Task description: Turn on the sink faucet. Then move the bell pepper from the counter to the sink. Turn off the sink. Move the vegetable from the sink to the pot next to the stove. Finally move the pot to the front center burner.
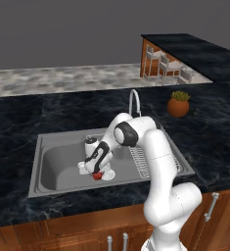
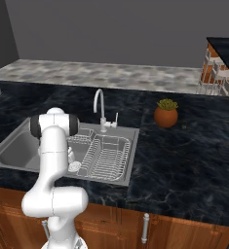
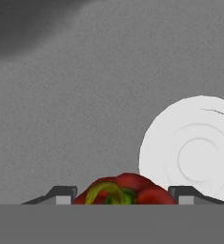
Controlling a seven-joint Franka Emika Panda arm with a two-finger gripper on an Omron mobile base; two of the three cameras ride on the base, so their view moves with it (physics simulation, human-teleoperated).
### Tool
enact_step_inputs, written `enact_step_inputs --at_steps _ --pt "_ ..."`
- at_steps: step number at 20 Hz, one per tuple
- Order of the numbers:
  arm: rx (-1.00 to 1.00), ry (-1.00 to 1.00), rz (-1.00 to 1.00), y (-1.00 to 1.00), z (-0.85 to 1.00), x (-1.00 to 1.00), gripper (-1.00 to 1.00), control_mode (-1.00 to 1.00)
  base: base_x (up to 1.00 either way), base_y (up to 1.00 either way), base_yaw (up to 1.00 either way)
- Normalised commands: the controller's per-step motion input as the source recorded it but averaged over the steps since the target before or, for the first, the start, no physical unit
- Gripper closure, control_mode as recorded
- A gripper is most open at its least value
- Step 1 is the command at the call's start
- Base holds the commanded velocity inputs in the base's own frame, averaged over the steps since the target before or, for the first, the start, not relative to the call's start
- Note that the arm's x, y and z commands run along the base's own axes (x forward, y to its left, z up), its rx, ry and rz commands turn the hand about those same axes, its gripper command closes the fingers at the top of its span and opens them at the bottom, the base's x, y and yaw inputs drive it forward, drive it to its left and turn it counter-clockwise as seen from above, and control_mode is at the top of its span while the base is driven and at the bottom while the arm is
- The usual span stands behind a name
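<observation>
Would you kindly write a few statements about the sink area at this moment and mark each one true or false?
1. The bell pepper lies on the counter beside the potted plant. False: it is down in the sink basin, between the fingers of the end effector.
2. A white round drain sits on the basin floor close to the pepper. True.
3. The potted plant stands on the dark counter to the right of the faucet. True.
4. The dish rack holds a pot. False: the rack looks empty.
</observation>
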Motion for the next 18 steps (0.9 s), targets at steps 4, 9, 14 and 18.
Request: enact_step_inputs --at_steps 4,9,14,18 --pt "0.07 -0.01 0.0 -0.07 0.22 -0.02 1.0 -1.0 0.0 0.0 0.0" --pt "0.06 -0.05 0.0 -0.02 0.86 -0.21 1.0 -1.0 0.0 0.0 0.0" --pt "0.02 -0.02 0.0 0.0 0.94 -0.31 1.0 -1.0 0.0 0.0 0.0" --pt "0.0 -0.02 0.0 0.0 0.94 -0.36 1.0 -1.0 0.0 0.0 0.0"
